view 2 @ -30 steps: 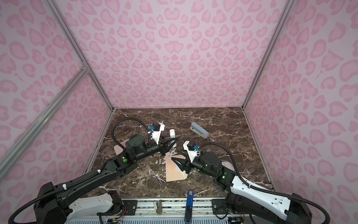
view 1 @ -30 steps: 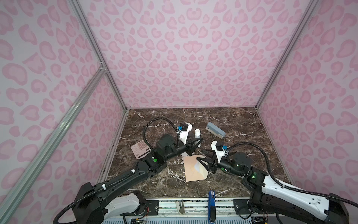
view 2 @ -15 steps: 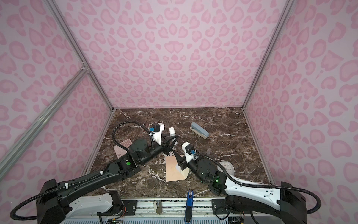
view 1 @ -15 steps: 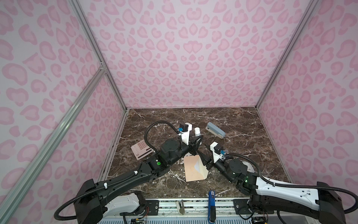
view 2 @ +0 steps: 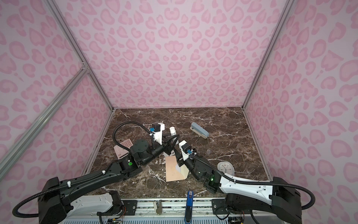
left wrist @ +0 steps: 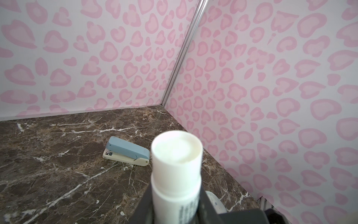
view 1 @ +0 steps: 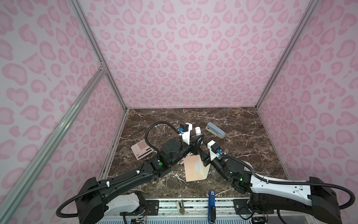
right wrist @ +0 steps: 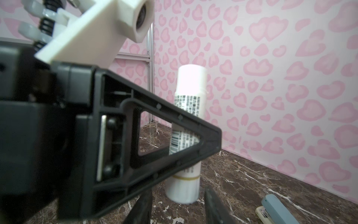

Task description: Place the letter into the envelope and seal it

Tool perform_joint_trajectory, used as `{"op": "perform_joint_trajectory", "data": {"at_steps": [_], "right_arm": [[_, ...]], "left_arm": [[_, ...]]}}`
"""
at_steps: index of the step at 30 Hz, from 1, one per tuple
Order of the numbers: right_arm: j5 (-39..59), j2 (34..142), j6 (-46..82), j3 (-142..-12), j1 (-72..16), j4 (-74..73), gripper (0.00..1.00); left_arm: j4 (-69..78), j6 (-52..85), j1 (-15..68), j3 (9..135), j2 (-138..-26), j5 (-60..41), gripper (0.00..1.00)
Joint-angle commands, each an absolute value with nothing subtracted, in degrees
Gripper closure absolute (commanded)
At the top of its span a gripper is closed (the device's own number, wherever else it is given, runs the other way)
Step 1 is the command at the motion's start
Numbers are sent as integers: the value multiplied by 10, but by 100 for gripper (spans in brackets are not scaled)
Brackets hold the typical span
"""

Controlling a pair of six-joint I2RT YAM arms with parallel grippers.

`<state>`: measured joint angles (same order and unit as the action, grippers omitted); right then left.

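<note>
The peach-orange envelope lies flat at the front middle of the marble floor, its cream flap open to the right. A small white patch at its mouth looks like the letter tucked inside. Just behind it, my left gripper is shut on a white glue stick that stands nearly upright. My right gripper is open. Its two dark fingers straddle the stick's lower end without touching it. Both top views show the two grippers meeting behind the envelope.
A grey-blue stapler lies at the back right. A pink calculator sits to the left beside my left arm. A round white clock lies by my right arm. A blue tool hangs at the front rail.
My right gripper has left the envelope's flap and swung back to the foot of the glue stick, its jaws narrowing. The left gripper keeps the stick almost in place.
</note>
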<state>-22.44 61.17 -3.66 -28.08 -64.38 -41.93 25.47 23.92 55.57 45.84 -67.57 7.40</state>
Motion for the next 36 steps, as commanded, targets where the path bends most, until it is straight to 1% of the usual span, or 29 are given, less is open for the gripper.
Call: {"op": "perform_joint_trajectory", "data": {"at_steps": [1, 9, 19, 24, 28, 33, 36], "right_arm": [[-233, 616, -42, -285, -645, -453, 55], [-239, 624, -37, -292, -644, -450, 61], [-247, 635, -14, -299, -634, -434, 63], [-243, 634, -14, -297, -633, -436, 72], [-233, 630, -14, -301, -633, -426, 73], [-214, 616, -3, -306, -632, -402, 74], [-188, 600, 9, -315, -632, -370, 75]], "left_arm": [[286, 243, 555, 456, -673, 78, 96], [288, 243, 556, 455, -673, 73, 96], [286, 243, 556, 455, -671, 65, 96], [284, 243, 556, 455, -670, 62, 96], [283, 245, 556, 455, -671, 57, 96], [277, 243, 555, 464, -676, 29, 96], [273, 238, 551, 464, -676, -5, 96]]}}
